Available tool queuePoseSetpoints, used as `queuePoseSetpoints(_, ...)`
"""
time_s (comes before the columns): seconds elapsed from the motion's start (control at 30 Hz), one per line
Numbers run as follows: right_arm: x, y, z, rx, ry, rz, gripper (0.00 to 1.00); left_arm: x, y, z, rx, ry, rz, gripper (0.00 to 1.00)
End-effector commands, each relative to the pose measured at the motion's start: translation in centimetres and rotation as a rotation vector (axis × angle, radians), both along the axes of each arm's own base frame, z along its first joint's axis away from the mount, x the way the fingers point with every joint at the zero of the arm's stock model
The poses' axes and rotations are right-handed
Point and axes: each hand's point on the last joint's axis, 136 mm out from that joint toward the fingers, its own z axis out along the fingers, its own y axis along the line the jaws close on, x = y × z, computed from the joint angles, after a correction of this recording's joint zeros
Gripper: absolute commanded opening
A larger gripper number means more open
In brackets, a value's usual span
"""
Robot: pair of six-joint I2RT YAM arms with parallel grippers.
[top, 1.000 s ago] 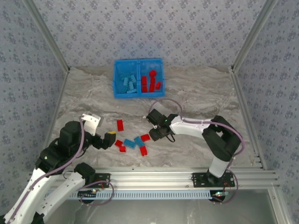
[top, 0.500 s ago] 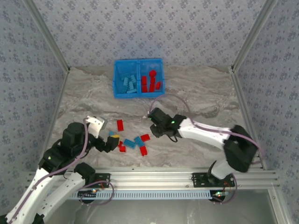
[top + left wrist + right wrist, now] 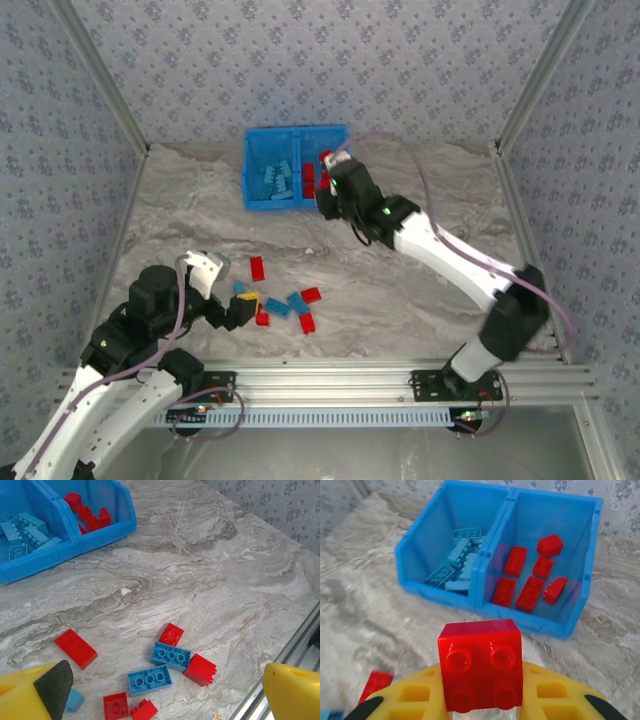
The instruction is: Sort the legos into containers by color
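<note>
The step in hand is delivery of a red brick (image 3: 480,665): the right end effector (image 3: 335,175) is clamped on it, in the upper middle of the top view, at the blue bin (image 3: 436,591). From the wrist view it seems short of the front wall, though that is hard to judge. Next it should reach over the right compartment (image 3: 578,550), where the red ones lie, and let go. The left end effector (image 3: 172,690) hangs wide open over the loose bricks (image 3: 278,308) on the surface (image 3: 210,565), lower centre, holding nothing.
</note>
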Motion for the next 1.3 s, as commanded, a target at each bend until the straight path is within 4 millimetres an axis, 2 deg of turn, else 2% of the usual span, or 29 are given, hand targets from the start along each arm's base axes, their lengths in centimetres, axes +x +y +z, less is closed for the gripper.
queuePoseSetpoints(0.0, 4.7, 0.5, -3.3, -0.016, 0.091, -0.020, 0.24, -0.1, -0.3, 0.5, -0.005, -0.028, -0.024, 0.99)
queuePoseSetpoints(0.17, 11.8, 1.0, -7.7, -0.041, 0.184, -0.096, 0.24, 0.0, -0.1, 0.4, 0.009, -0.030, -0.017, 0.99)
queuePoseSetpoints(0.33, 16.5, 1.1, -12.0, -0.021, 0.264, -0.141, 0.24, -0.1, 0.0, 0.3, 0.006, -0.025, -0.012, 0.99)
queuePoseSetpoints(0.43, 18.4, 1.6, -13.5, 0.006, 0.271, -0.152, 0.25, -0.1, 0.1, 0.4, 0.002, -0.028, -0.005, 0.99)
queuePoseSetpoints(0.5, 19.3, 1.9, -13.8, 0.024, 0.259, -0.158, 0.27, -0.1, 0.2, 0.5, 0.002, -0.032, -0.002, 0.99)
queuePoseSetpoints(0.63, 20.2, 1.7, -14.1, 0.070, 0.260, -0.173, 0.38, -0.2, 0.1, 0.5, -0.002, -0.033, -0.007, 0.99)
queuePoseSetpoints(0.77, 19.8, 2.1, -12.0, 0.103, 0.254, -0.145, 0.52, -0.1, 0.1, 0.4, 0.002, -0.030, -0.007, 0.99)
queuePoseSetpoints(0.93, 18.6, 2.3, -8.5, 0.133, 0.240, -0.123, 0.53, 0.1, 0.0, 0.2, 0.010, -0.026, -0.010, 0.99)
queuePoseSetpoints(1.03, 17.1, 1.9, -5.4, 0.134, 0.221, -0.119, 0.52, 0.2, 0.0, -0.1, 0.021, -0.015, -0.008, 0.99)
queuePoseSetpoints(1.17, 13.1, 1.4, -1.6, 0.124, 0.194, -0.098, 0.52, 0.3, 0.0, -0.3, 0.031, -0.010, -0.005, 0.99)
queuePoseSetpoints(1.27, 8.4, 1.8, -0.6, 0.126, 0.172, -0.025, 0.53, 0.5, 0.1, -0.4, 0.040, -0.009, 0.005, 0.99)
